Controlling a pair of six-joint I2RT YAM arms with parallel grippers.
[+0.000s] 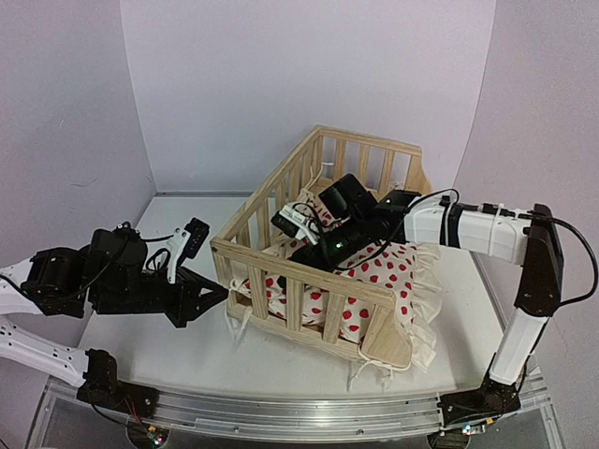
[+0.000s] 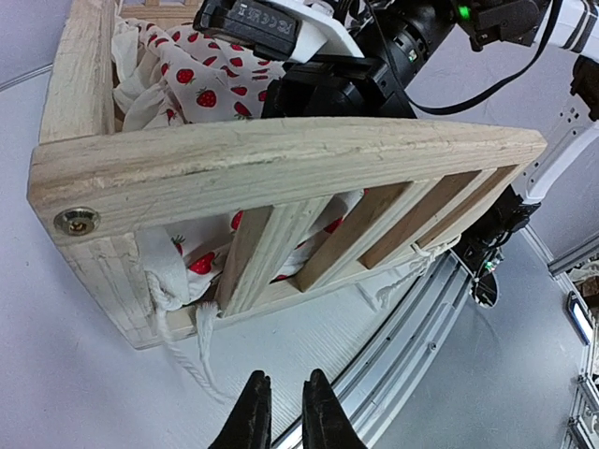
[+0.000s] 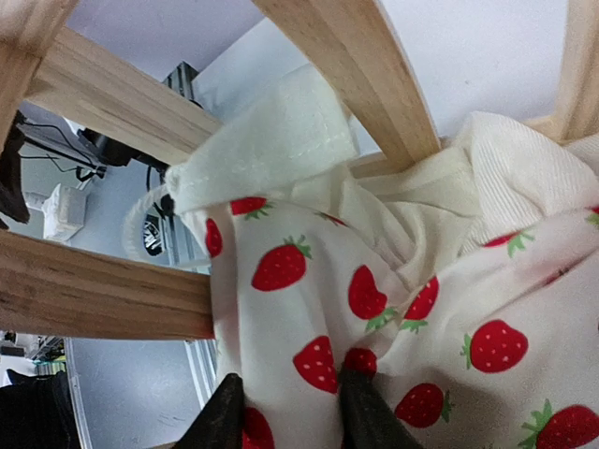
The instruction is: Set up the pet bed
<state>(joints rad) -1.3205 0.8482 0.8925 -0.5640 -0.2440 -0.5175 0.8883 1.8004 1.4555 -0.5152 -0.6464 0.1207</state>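
Right tool [image 3: 285, 412] tips sunk in cushion [image 3: 374, 309]

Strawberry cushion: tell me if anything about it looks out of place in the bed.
Yes. The strawberry cushion lies bunched and crooked in the wooden pet bed, its ruffled edge spilling over the open right side, with tie strings hanging loose through the slats.

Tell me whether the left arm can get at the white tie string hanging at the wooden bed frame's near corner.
Probably yes: the left gripper sits right by the white tie string.
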